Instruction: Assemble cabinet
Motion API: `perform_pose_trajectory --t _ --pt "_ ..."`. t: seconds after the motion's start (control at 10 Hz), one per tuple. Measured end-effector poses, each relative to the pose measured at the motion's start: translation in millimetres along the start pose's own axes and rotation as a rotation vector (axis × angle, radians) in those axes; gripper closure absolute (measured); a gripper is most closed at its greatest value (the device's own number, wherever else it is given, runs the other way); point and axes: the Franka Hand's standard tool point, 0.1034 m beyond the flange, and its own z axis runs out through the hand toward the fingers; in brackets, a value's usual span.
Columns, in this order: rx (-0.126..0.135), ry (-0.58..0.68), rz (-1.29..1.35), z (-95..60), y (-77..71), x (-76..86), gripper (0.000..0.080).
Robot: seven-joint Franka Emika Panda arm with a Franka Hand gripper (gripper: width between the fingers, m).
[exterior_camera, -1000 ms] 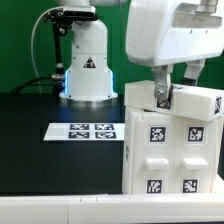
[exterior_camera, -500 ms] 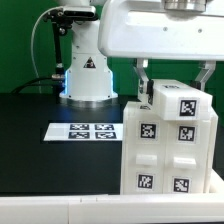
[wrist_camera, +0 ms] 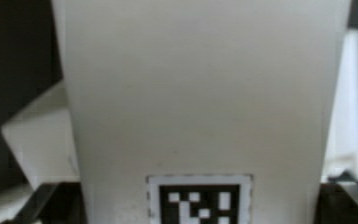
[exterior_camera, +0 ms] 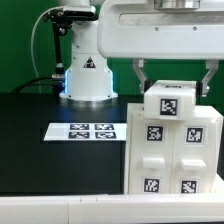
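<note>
The white cabinet (exterior_camera: 170,150) stands upright at the exterior view's right, with several black-and-white tags on its front and one on its top. My gripper (exterior_camera: 174,88) comes down from above, with one dark finger (exterior_camera: 140,76) on each side of the cabinet's top part. In the wrist view the cabinet's white panel (wrist_camera: 194,90) with a tag fills the space between the fingers (wrist_camera: 43,205). The gripper (wrist_camera: 194,205) is spread wide and closed against the panel's two sides.
The marker board (exterior_camera: 90,131) lies flat on the black table (exterior_camera: 40,150), to the exterior view's left of the cabinet. The white robot pedestal (exterior_camera: 88,70) with a triangle sticker stands behind it. A green wall is at the back.
The gripper has turned about its vertical axis and the cabinet's top part has turned with it. The top part's tagged face now looks more toward the camera.
</note>
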Motion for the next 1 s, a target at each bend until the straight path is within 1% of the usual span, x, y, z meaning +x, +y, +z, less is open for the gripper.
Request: perform_pose_trajectory --t 0.1,0.2,0.3,0.4,0.5,0.8,0.9,1.0 --pt "0.003 -0.005 0.149 0.0 1.4 0.9 0.0246" --pt "0.006 -0.009 0.34 -0.2 -0.9 -0.6 0.0246" --pt "0.023 -0.011 0.535 -0.4 -3.7 -0.5 0.0246" --pt "0.047 -0.029 0.701 -0.4 -2.6 -0.9 0.0246" --pt "0.052 -0.026 0.708 -0.7 -1.9 -2.6 0.0246" --pt "0.052 -0.038 0.905 -0.3 -1.8 -3.1 0.0246" --pt "0.069 -0.065 1.004 -0.1 -1.6 -2.5 0.0246" --pt "0.078 -0.091 1.158 0.3 -2.1 -2.3 0.0246"
